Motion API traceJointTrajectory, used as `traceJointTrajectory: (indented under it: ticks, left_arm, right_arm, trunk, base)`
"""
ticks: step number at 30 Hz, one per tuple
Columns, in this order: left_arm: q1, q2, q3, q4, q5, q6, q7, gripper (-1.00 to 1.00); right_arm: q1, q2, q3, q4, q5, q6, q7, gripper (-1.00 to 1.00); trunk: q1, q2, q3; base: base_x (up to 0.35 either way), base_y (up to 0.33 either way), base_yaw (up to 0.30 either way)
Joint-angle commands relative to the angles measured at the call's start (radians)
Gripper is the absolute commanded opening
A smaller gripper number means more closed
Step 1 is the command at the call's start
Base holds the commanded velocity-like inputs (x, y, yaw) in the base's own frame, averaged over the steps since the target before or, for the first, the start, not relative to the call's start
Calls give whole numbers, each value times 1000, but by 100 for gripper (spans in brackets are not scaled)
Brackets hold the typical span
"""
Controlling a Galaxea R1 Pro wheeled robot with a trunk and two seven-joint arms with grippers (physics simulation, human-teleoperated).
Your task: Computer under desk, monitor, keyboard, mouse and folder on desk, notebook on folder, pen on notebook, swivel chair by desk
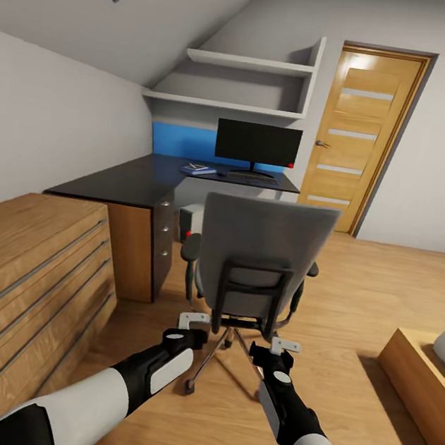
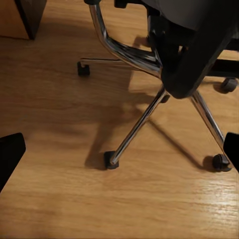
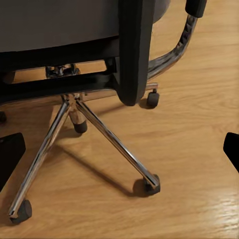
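the grey padded swivel chair (image 1: 256, 260) with chrome wheeled base stands just ahead of both grippers, back toward them, short of the black l-shaped desk (image 1: 150, 180). it looks bulky yet free-rolling; push its stiff backrest. left gripper (image 1: 193, 321) and right gripper (image 1: 282, 347) are spread apart, empty.

You have a grey swivel chair (image 1: 264, 254) with black armrests and chrome base, a black surface (image 1: 132, 180), black monitor (image 1: 257, 144), bright blue folder (image 1: 199, 170), blue wall panel (image 1: 183, 141), light wood plank floor (image 1: 363, 286).
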Motion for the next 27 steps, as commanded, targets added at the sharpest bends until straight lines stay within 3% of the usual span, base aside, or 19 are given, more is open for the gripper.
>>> traceJointTrajectory:
  ticks: [1, 7, 11, 20, 27]
  left_arm:
    - [-1, 0, -11, -1, 1, 4, 7, 100]
    - [-1, 0, -99, -1, 1, 1, 10, 100]
    - [-1, 0, -132, -1, 1, -1, 9, 100]
    - [-1, 0, -146, -1, 2, -3, 7, 100]
    - [-1, 0, -145, -1, 4, -6, 6, 100]
  right_arm:
    - [0, 0, 2, -1, -3, 1, -2, 100]
    - [0, -2, 1, -1, 2, 1, 20, 100]
    - [0, -3, 2, -1, 14, 1, 35, 100]
    - [1, -3, 7, 7, 53, 1, 55, 100]
    - [1, -2, 15, 20, 61, 1, 61, 100]
  trunk:
    - [0, 0, -1]
    - [0, 0, -1]
    - [0, 0, -1]
    - [0, 0, -1]
    - [0, 0, -1]
  base:
    - [6, -119, 3]
    - [82, -244, 1]
    - [134, -304, 0]
    - [119, -291, 0]
    - [21, -66, 0]
